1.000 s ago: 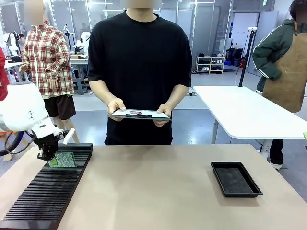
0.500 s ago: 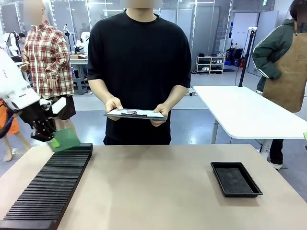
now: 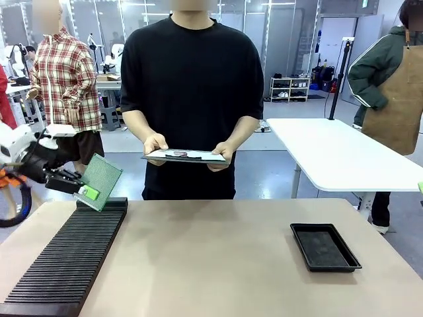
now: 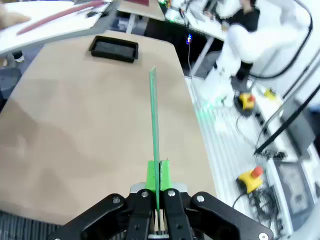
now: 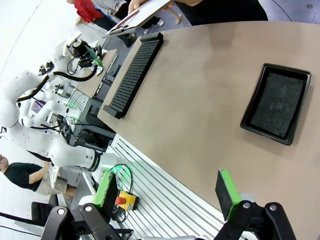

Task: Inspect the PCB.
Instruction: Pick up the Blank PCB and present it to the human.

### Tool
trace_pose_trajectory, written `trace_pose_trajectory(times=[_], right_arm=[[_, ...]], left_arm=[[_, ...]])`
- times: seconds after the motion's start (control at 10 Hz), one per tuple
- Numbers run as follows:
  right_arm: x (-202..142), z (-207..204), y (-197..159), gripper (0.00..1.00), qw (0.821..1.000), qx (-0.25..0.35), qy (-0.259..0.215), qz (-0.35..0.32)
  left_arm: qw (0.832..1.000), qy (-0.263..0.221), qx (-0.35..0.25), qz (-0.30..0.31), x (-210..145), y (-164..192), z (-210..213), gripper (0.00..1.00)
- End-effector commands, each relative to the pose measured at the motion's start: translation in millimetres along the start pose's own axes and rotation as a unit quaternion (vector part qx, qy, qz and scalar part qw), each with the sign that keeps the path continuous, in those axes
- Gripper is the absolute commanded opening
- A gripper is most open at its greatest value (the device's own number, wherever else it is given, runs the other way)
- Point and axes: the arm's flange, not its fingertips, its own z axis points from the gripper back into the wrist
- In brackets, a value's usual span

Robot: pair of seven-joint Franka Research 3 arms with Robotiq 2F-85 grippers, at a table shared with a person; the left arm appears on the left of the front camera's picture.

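The PCB (image 3: 104, 178), a thin green board, hangs tilted in the air above the far end of the black slotted rack (image 3: 69, 261). My left gripper (image 3: 84, 191) is shut on its lower edge at the far left of the table. In the left wrist view the PCB (image 4: 154, 120) stands edge-on, rising from between the shut fingers (image 4: 146, 200). My right gripper (image 5: 166, 192) is open, off the near table edge, with nothing between its green pads (image 5: 227, 191).
A person across the table holds a clipboard (image 3: 185, 156) in both hands. A black shallow tray (image 3: 325, 246) lies at the right of the table, also in the right wrist view as tray (image 5: 276, 102). The rack (image 5: 135, 70) runs along the table's left side.
My left gripper has lifted the PCB up out of the rack and turned, so the board now hangs tilted above the rack's far end. The person barely moved.
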Motion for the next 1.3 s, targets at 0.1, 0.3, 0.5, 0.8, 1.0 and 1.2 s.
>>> trace_pose_trajectory(times=[0.1,0.3,0.5,0.8,1.0,1.2], right_arm=[[1.2,0.5,-0.1,1.00,1.000,0.006,-0.005,0.009],[1.2,0.5,-0.1,1.00,1.000,0.006,-0.005,0.009],[1.2,0.5,-0.1,1.00,1.000,0.006,-0.005,0.009],[1.2,0.5,-0.1,1.00,1.000,0.006,-0.005,0.009],[1.2,0.5,-0.1,1.00,1.000,0.006,-0.005,0.009],[1.2,0.5,-0.1,1.00,1.000,0.006,-0.005,0.009]], left_arm=[[0.985,-0.091,0.042,0.140,-39.0,26.6,0.6,0.03],[0.967,-0.154,0.011,0.204,-54.3,39.7,-3.2,0.03],[0.942,-0.171,-0.019,0.289,-54.0,54.0,-6.7,0.03],[0.941,-0.178,-0.059,0.282,-44.9,79.6,-16.2,0.03],[0.951,-0.184,-0.053,0.243,-47.4,82.7,-17.3,0.03],[0.944,-0.167,-0.040,0.281,-50.0,73.8,-21.5,0.03]])
